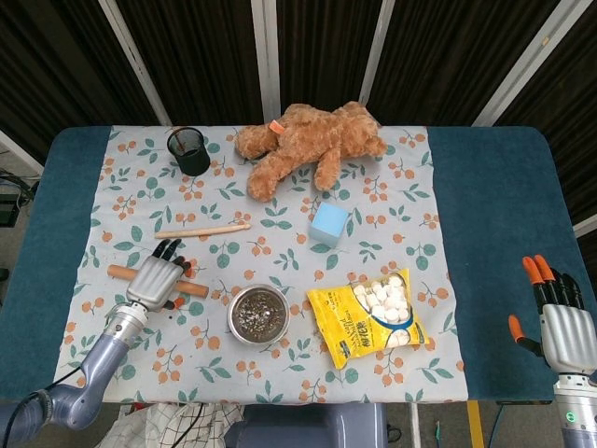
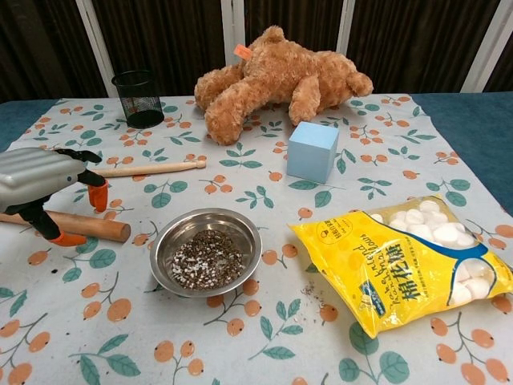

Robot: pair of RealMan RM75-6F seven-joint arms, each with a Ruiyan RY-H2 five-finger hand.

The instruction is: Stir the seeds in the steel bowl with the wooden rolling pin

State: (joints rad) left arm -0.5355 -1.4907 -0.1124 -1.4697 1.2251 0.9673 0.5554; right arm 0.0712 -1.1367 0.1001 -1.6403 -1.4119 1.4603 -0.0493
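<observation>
The steel bowl (image 1: 258,315) (image 2: 206,261) holds dark and pale seeds and sits near the table's front, left of centre. To its left lies the brown wooden rolling pin (image 1: 197,289) (image 2: 98,228), flat on the cloth. My left hand (image 1: 155,282) (image 2: 36,178) is over the pin's middle with its fingers apart. In the chest view the thumb comes down in front of the pin and the other fingers behind it, without closing on it. My right hand (image 1: 564,329) hangs off the table's front right corner, fingers spread and holding nothing.
A thin pale wooden stick (image 1: 202,231) (image 2: 148,168) lies just behind the pin. A yellow marshmallow bag (image 1: 373,315) is right of the bowl, a blue cube (image 1: 329,224) behind it. A teddy bear (image 1: 312,140) and black mesh cup (image 1: 189,150) stand at the back.
</observation>
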